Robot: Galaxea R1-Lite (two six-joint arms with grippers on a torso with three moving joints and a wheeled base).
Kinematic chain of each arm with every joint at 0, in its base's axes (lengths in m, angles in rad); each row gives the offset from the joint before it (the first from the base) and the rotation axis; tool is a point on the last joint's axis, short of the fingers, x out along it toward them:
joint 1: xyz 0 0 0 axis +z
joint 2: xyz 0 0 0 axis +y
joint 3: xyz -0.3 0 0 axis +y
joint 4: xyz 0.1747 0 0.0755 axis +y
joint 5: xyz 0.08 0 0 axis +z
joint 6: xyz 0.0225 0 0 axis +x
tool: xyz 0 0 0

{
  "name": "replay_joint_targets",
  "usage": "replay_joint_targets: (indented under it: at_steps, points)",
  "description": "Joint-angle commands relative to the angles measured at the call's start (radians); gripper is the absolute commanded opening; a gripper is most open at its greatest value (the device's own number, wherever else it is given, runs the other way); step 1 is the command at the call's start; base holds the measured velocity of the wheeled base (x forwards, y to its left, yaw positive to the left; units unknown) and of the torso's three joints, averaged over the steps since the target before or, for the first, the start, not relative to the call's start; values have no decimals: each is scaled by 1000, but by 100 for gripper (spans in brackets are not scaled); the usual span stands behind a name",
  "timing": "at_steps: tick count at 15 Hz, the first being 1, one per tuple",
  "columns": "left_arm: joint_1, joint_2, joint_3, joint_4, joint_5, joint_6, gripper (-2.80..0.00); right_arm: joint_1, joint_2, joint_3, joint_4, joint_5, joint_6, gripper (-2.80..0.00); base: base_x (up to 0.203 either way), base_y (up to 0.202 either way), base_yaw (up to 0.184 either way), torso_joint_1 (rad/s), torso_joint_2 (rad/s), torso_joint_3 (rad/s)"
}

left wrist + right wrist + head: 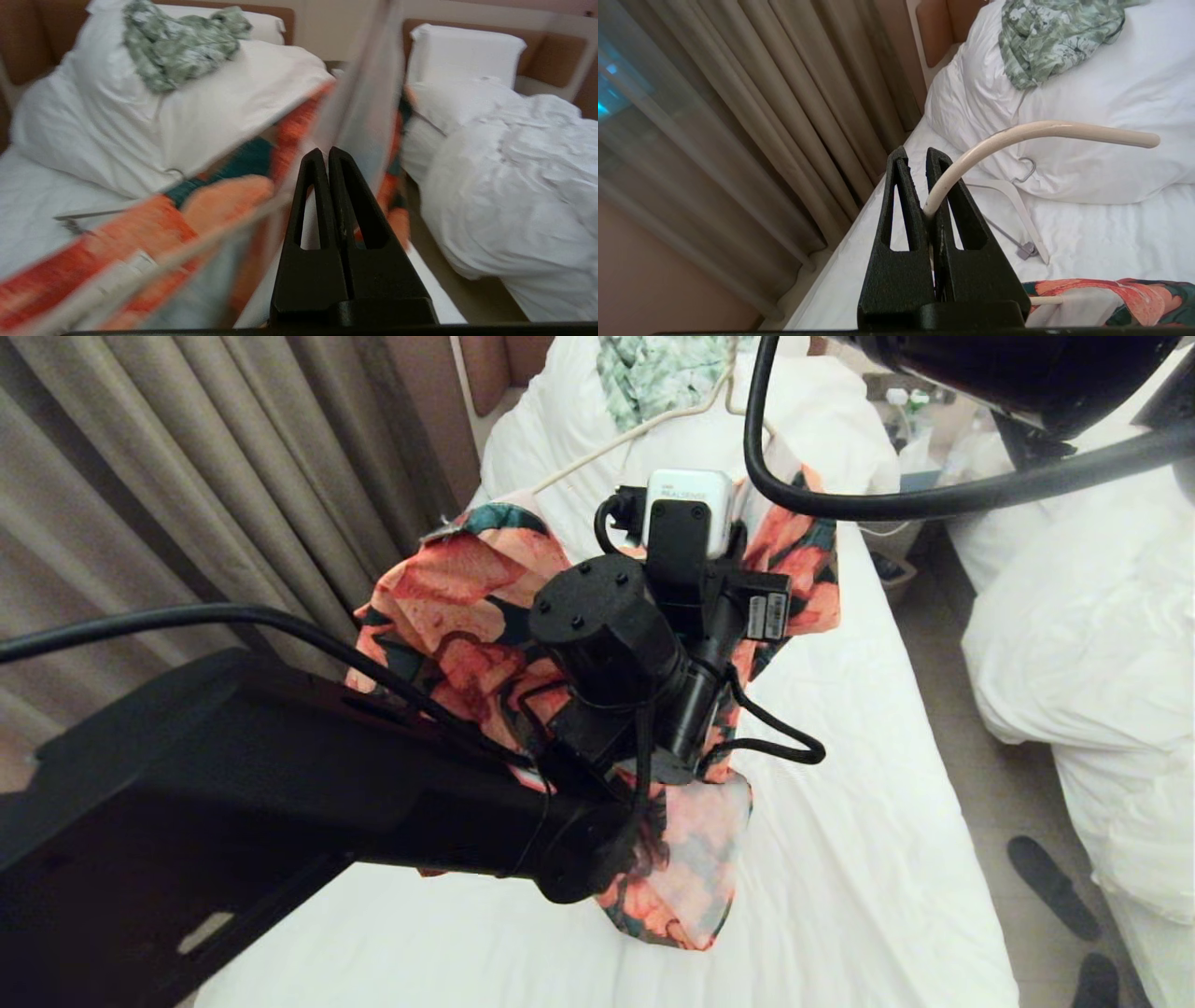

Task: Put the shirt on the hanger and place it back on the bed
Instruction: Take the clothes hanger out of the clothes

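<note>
The flowered shirt point(448, 597) hangs bunched in the air above the bed point(840, 803), wrapped round my left wrist. In the left wrist view it point(140, 228) is smeared with motion. My left gripper point(324, 151) is shut, and a taut strip of the shirt's pale inside rises from its tips. My right gripper point(915, 154) is shut on the thin cream hanger point(1017, 133), whose hook curves out from between the jaws. One slim hanger arm point(607, 443) slants down into the shirt. In the head view both grippers' fingers are hidden.
A green-and-white garment point(653, 373) lies on the duvet heap point(822, 429) at the bed's head. A thicker white hanger point(1020, 205) rests on the sheet below it. Curtains point(187, 476) stand close on the left. The neighbouring bed point(1102, 644) and dark slippers point(1055, 887) are right.
</note>
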Motion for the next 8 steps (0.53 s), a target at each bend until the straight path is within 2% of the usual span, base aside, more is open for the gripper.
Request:
replay_joint_targets:
  at_steps: [1,8]
  points:
    - [-22,0,22,-9,2,-2,-280,-2,0,-2,-3,-2,0,-280,0,0,0,0,0,0]
    - [-51,19,44,-13,2,-35,-280,-6,0,-14,14,2,0,-280,0,0,0,0,0,0]
